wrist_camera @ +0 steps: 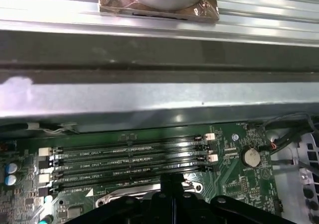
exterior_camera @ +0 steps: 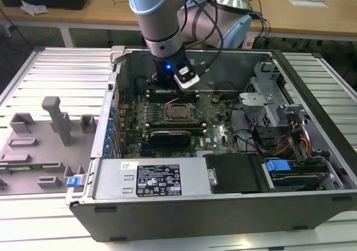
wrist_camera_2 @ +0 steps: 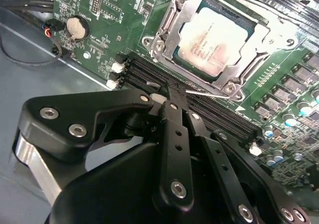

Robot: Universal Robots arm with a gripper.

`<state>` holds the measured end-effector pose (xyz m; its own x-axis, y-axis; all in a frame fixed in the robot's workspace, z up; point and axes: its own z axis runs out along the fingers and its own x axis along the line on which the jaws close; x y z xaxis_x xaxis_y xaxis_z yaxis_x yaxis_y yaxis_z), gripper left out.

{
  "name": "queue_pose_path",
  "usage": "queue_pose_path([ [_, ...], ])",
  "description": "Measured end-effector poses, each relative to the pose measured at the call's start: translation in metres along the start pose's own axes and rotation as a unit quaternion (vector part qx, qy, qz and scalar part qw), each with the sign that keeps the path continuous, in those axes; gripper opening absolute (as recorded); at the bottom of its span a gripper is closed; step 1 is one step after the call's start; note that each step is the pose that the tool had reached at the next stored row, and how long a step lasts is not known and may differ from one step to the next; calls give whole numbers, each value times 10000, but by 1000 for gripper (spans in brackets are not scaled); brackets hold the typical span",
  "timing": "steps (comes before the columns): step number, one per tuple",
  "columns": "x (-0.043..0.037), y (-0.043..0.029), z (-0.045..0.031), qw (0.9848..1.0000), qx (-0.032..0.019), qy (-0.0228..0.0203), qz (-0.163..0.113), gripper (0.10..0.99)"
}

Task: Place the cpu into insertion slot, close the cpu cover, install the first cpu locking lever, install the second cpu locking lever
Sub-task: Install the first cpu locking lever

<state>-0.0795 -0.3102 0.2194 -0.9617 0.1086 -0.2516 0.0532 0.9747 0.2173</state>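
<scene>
Black linkage fingers of the gripper (wrist_camera_2: pixel 168 90) are drawn together, their tips meeting just beside the insertion slot (wrist_camera_2: pixel 167 22) and above the memory slots (wrist_camera_2: pixel 219 117). A thin silver locking lever (wrist_camera_2: pixel 212 92) runs right by the tips, and I cannot tell whether they touch it. In the exterior view I see the arm (exterior_camera: pixel 159 17) coming down into the open computer case (exterior_camera: pixel 223 212), wrist tilted, with the gripper (exterior_camera: pixel 167 89) low over the motherboard (exterior_camera: pixel 217 117), just beyond the socket as that camera sees it. The cpu (wrist_camera_2: pixel 213 39) lies seated in the slot, with the cpu cover (wrist_camera_2: pixel 256 35) flat over its edges. Room is tight: in the first wrist view the case wall (wrist_camera: pixel 149 94) stands close behind the fingers, and a coin battery (wrist_camera: pixel 250 158) sits near on the board. The exterior view adds a grey fixture tray (exterior_camera: pixel 50 128) at its left, well apart from the socket; the second wrist view gives the socket's frame and screws in detail.
</scene>
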Motion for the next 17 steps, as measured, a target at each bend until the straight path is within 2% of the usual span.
queue_pose_path([
  [4,9,47,25,10000,12,-8,31,106],
  [9,17,47,52,10000,47,-20,54,106],
  [13,23,46,71,9994,116,-79,311,106],
  [16,30,84,93,9988,153,-110,449,106],
  [17,35,98,107,9983,178,-133,547,106],
])
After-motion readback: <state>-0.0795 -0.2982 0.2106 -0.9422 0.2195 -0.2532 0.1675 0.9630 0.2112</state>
